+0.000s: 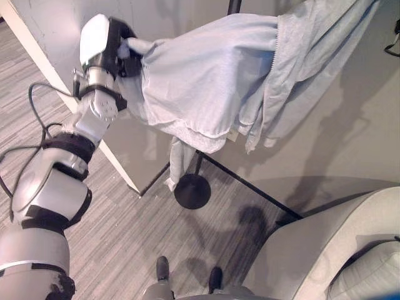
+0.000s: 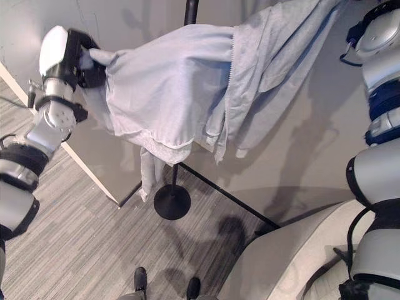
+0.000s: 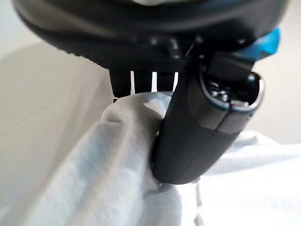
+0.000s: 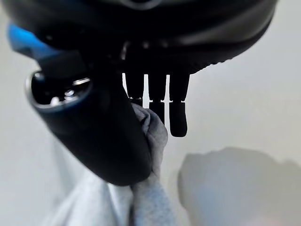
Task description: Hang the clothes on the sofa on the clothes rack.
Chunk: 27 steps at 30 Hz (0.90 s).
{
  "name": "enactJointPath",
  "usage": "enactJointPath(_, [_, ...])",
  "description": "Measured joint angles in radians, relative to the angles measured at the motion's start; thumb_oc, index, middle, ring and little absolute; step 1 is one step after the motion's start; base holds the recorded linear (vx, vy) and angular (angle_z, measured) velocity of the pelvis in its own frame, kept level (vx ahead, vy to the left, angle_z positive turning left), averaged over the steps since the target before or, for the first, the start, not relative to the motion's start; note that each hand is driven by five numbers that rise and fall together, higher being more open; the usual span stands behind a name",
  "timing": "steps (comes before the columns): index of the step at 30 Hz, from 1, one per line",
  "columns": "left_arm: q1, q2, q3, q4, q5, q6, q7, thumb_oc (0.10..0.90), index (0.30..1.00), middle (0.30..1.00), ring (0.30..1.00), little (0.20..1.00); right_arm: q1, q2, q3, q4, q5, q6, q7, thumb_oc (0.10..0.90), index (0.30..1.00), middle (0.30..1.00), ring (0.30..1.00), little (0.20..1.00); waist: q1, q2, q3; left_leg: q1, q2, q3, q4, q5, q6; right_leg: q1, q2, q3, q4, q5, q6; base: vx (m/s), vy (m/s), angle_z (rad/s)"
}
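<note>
Cloth first: I see a pale blue-grey zip-front garment (image 1: 206, 81) stretched out in the air, draped against the thin black pole of the clothes rack (image 2: 190, 11), with a loose sleeve end hanging down beside the pole. My left hand (image 1: 119, 47) is closed on the garment's left corner, thumb pressed into a bunched fold against the fingers, as the left wrist view shows. My right hand (image 4: 103, 141) pinches another bunched strip of the same fabric between thumb and fingers; the right arm rises along the right edge of the right eye view.

Below the cloth, the rack's round black base (image 1: 192, 190) sits on the striped grey carpet floor (image 1: 125, 237), just beside the bottom corner of a plain grey wall panel (image 1: 56, 25) with a pale edge. A dark seam runs from the base towards the light grey sofa (image 1: 325, 250), whose arm fills the lower right. Between sofa and rack base lies open carpet.
</note>
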Motion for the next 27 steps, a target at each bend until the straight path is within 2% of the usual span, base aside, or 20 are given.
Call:
enactJointPath(2, [0.107,-0.01,0.02,-0.038,-0.026,0.017,-0.009,0.4,0.3,0.3,0.3,0.3,0.111,0.009,-0.063,-0.064,0.009,0.007,0.003,0.4,0.3,0.3,0.3,0.3,0.003,0.003,0.003,0.0,-0.003,0.001,-0.002,0.0,0.0,-0.002,-0.001,0.003,-0.001,0.0,0.0,-0.02,0.042,-0.04])
enactJointPath(5, [0.302,-0.01,0.125,-0.223,-0.029,0.027,-0.015,0.4,0.3,0.3,0.3,0.3,0.368,0.024,-0.301,-0.281,0.009,-0.002,0.0,0.4,0.3,0.3,0.3,0.3,0.006,0.005,0.023,0.001,-0.002,0.004,-0.004,0.0,0.0,-0.004,-0.009,0.004,-0.001,0.0,0.0,0.02,0.047,-0.02])
enactJointPath(7, [0.429,-0.012,0.163,-0.335,-0.031,0.014,-0.032,0.4,0.3,0.3,0.3,0.3,0.553,0.043,-0.374,-0.385,-0.009,-0.006,0.007,0.4,0.3,0.3,0.3,0.3,0.009,0.015,0.051,0.003,-0.004,0.005,-0.008,0.0,0.0,-0.002,-0.011,0.004,-0.002,0.0,0.0,0.02,0.021,0.01])
enactJointPath(10, [0.498,-0.056,0.192,-0.384,-0.042,-0.001,-0.063,0.4,0.3,0.3,0.3,0.3,0.732,0.071,-0.41,-0.433,-0.014,-0.014,0.043,0.4,0.3,0.3,0.3,0.3,0.028,0.036,0.079,0.018,-0.008,0.005,-0.013,0.002,0.002,0.011,-0.015,0.004,-0.005,0.0,0.0,0.01,0.007,0.01])
enactJointPath(11, [0.524,-0.064,0.214,-0.421,-0.057,-0.003,-0.067,0.4,0.3,0.3,0.3,0.3,0.79,0.099,-0.468,-0.47,-0.014,-0.022,0.044,0.4,0.3,0.3,0.3,0.3,0.03,0.039,0.084,0.022,-0.009,0.006,-0.017,0.003,0.003,0.014,-0.015,0.004,-0.006,0.0,0.0,0.0,0.0,0.0])
enactJointPath(13, [0.534,-0.066,0.219,-0.441,-0.062,-0.009,-0.075,0.4,0.3,0.3,0.3,0.3,0.843,0.125,-0.483,-0.492,-0.013,-0.025,0.049,0.4,0.3,0.3,0.3,0.3,0.03,0.049,0.103,0.034,-0.009,0.005,-0.021,0.004,0.004,0.034,-0.013,0.004,-0.021,0.004,0.003,0.0,0.0,0.0])
enactJointPath(15, [0.554,-0.069,0.25,-0.48,-0.062,-0.009,-0.09,0.4,0.3,0.3,0.3,0.3,0.971,0.238,-0.628,-0.586,-0.01,-0.054,0.044,0.4,0.3,0.3,0.3,0.3,0.029,0.054,0.11,0.039,-0.006,0.004,-0.023,0.005,0.004,0.039,-0.009,0.002,-0.026,0.003,0.003,0.0,0.0,0.0])
enactJointPath(16, [0.558,-0.072,0.259,-0.482,-0.063,-0.012,-0.092,0.4,0.3,0.3,0.3,0.3,1.003,0.257,-0.634,-0.604,-0.006,-0.062,0.044,0.486,0.429,0.429,0.429,0.429,0.028,0.056,0.113,0.04,-0.005,0.004,-0.023,0.005,0.004,0.042,-0.008,0.002,-0.029,0.004,0.003,0.0,0.0,0.0])
enactJointPath(17, [0.559,-0.076,0.26,-0.479,-0.066,-0.011,-0.093,0.442,0.364,0.364,0.364,0.364,1.017,0.258,-0.621,-0.603,-0.004,-0.062,0.063,0.8,0.9,0.9,0.9,0.9,0.027,0.061,0.117,0.039,-0.006,0.004,-0.023,0.005,0.004,0.044,-0.008,0.002,-0.034,0.007,0.001,0.0,0.0,0.0])
enactJointPath(18, [0.56,-0.086,0.265,-0.48,-0.071,-0.011,-0.094,0.8,0.9,0.9,0.9,0.9,1.022,0.26,-0.619,-0.603,0.003,-0.067,0.067,0.8,0.9,0.9,0.9,0.9,0.027,0.068,0.122,0.041,-0.006,0.004,-0.023,0.005,0.004,0.046,-0.007,0.002,-0.035,0.008,0.003,0.0,0.0,0.0])
enactJointPath(24, [0.576,-0.105,0.281,-0.478,-0.113,-0.008,-0.112,0.8,0.9,0.9,0.9,0.9,1.024,0.276,-0.641,-0.61,0.105,-0.087,0.077,0.8,0.9,0.9,0.9,0.9,0.019,0.069,0.129,0.067,-0.006,0.005,-0.024,0.005,0.004,0.082,-0.006,0.002,-0.06,0.014,0.004,0.0,0.0,0.0])
enactJointPath(27, [0.619,-0.117,0.328,-0.478,-0.149,-0.007,-0.12,0.8,0.9,0.9,0.9,0.9,1.028,0.276,-0.655,-0.615,0.16,-0.087,0.107,0.8,0.9,0.9,0.9,0.9,0.009,0.067,0.13,0.091,-0.006,0.014,-0.024,0.005,0.004,0.111,-0.005,0.004,-0.073,0.016,0.003,0.02,0.02,-0.05])
